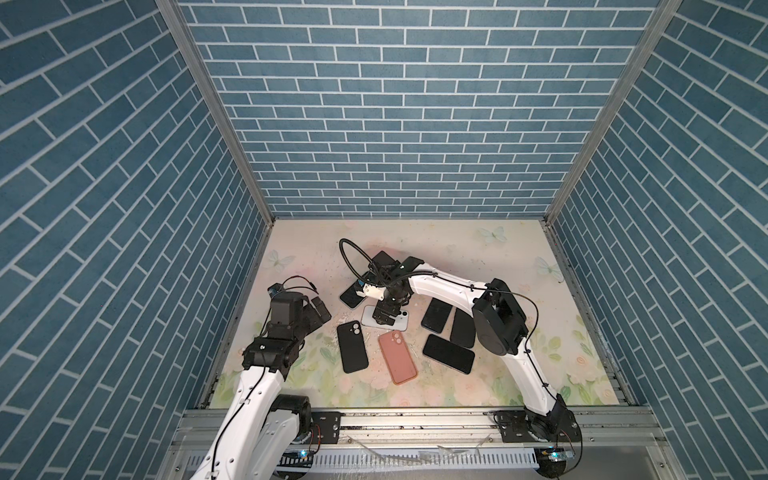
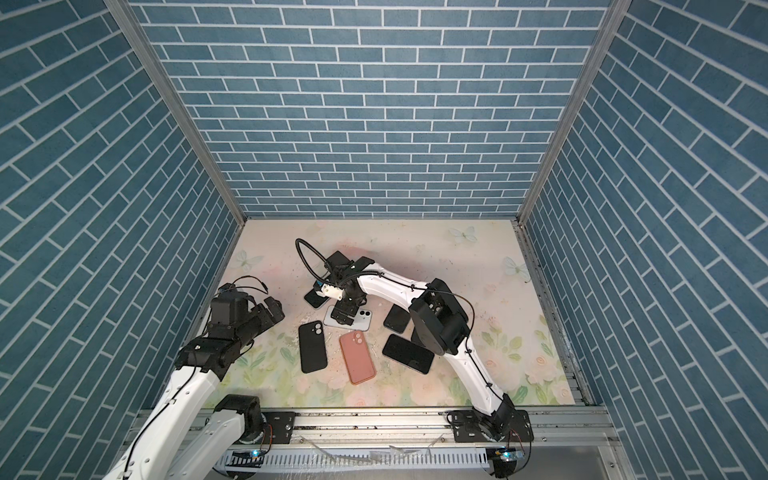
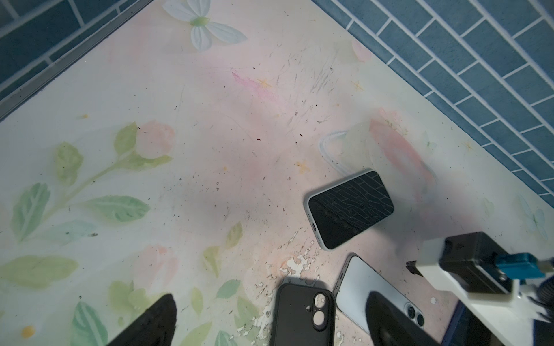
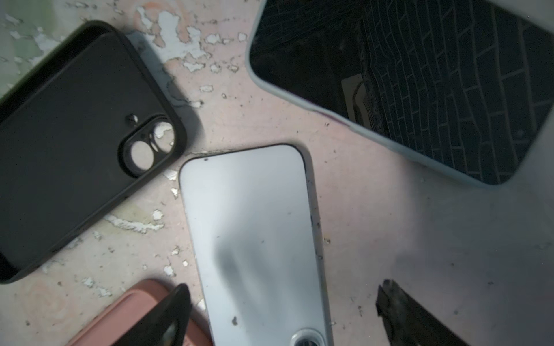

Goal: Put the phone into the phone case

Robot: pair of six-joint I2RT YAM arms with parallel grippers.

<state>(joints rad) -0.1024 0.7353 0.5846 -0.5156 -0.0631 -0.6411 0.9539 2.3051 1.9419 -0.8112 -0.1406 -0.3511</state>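
- No text, label, brand, number or sign can be read on the white phone (image 4: 254, 239), on the black case (image 4: 75, 143), or anywhere else in the views.

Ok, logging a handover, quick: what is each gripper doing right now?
Left gripper: open, empty.
Right gripper: open, straddling the white phone, not gripping it.

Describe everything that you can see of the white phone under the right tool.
The white phone lies flat on the flowered table, back up, screen hidden. Its back looks matte pale grey-white with a darker frame and rounded corners; two camera lenses sit at one end. The open right tool straddles it without gripping. The black case lies close, apart.
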